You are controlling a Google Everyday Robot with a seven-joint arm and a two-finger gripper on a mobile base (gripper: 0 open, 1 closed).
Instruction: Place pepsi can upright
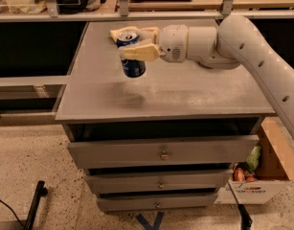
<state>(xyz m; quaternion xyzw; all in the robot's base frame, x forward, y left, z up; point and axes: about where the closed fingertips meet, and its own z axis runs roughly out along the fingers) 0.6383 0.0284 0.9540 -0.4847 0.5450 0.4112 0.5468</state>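
A gray desk [185, 99] with a flat, matte top stands over three stacked drawers [161, 152], the uppermost pulled slightly forward beneath the front edge. A soft shadow [130, 98] falls on the left half of the top. Above that patch, clear of the surface, the robot's claw [121, 43] reaches in from the right, its two pale fingers [139, 53] closed on the pepsi can [133, 67], silver top upward, nearly upright. The white arm [252, 51] covers the desk's rear right corner.
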